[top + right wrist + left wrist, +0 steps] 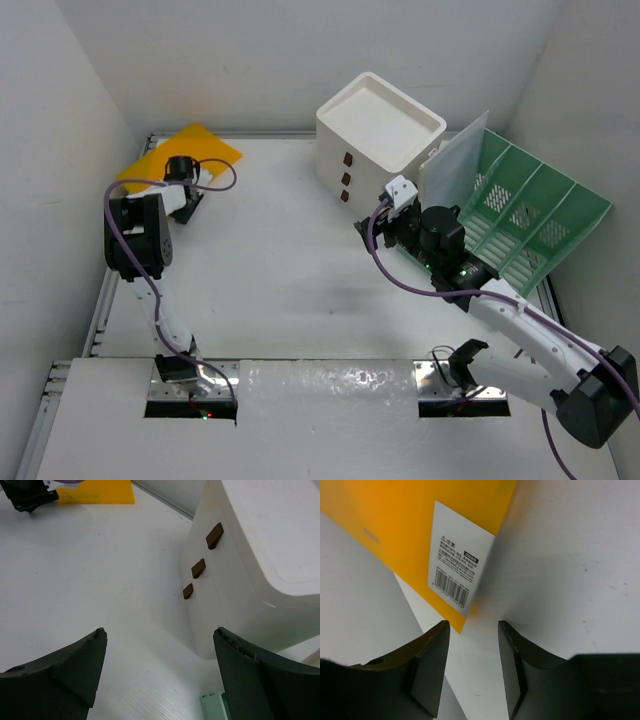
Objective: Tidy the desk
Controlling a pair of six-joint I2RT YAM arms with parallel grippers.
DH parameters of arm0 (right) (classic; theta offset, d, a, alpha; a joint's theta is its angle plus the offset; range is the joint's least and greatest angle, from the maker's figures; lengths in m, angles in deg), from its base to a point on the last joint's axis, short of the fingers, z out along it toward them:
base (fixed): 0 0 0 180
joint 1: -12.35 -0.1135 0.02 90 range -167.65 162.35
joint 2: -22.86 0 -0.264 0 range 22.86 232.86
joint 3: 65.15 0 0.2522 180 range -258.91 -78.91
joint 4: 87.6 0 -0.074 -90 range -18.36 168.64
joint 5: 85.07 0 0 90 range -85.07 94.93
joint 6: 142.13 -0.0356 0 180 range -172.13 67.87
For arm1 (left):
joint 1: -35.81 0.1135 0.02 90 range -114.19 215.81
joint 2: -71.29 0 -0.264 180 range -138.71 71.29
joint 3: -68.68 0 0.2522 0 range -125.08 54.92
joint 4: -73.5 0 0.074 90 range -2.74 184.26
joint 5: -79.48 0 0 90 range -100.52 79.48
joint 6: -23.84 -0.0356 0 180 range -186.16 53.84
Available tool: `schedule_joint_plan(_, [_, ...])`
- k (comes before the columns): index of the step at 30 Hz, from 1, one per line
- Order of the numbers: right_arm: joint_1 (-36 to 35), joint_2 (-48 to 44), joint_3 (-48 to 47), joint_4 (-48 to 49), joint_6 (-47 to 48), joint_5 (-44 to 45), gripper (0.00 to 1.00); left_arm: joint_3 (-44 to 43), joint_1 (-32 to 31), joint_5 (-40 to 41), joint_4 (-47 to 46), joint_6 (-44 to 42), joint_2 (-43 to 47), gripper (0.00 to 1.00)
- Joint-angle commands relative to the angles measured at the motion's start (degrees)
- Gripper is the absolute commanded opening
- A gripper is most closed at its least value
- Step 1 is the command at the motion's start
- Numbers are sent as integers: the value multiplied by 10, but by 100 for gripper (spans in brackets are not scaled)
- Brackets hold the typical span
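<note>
The desk (280, 270) is a white tabletop. A flat yellow folder (180, 152) with a white barcode label (457, 570) lies at its far left corner. My left gripper (188, 202) sits just in front of it, open and empty (473, 624), with the folder's corner just beyond the fingertips. My right gripper (378, 218) is wide open and empty (160, 630) over the desk, close to the front of the white three-drawer box (378, 135). The box shows three brown handles (199, 568).
A green slotted file organiser (530, 215) lies tilted at the far right with a pale sheet (455, 165) standing against it. Its corner shows in the right wrist view (214, 704). Walls close in on the left, back and right.
</note>
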Motion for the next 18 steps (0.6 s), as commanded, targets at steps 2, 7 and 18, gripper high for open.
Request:
schedule_joint_plan(2, [-9, 4, -36, 27, -2, -5, 84, -11, -3, 26, -33, -26, -32, 38])
schedule_joint_plan(7, [-16, 7, -39, 30, 5, -7, 84, -29, -3, 33, -35, -34, -52, 28])
schedule_joint_plan(18, [-23, 17, -39, 35, 21, -14, 84, -7, -3, -19, -35, -68, -50, 0])
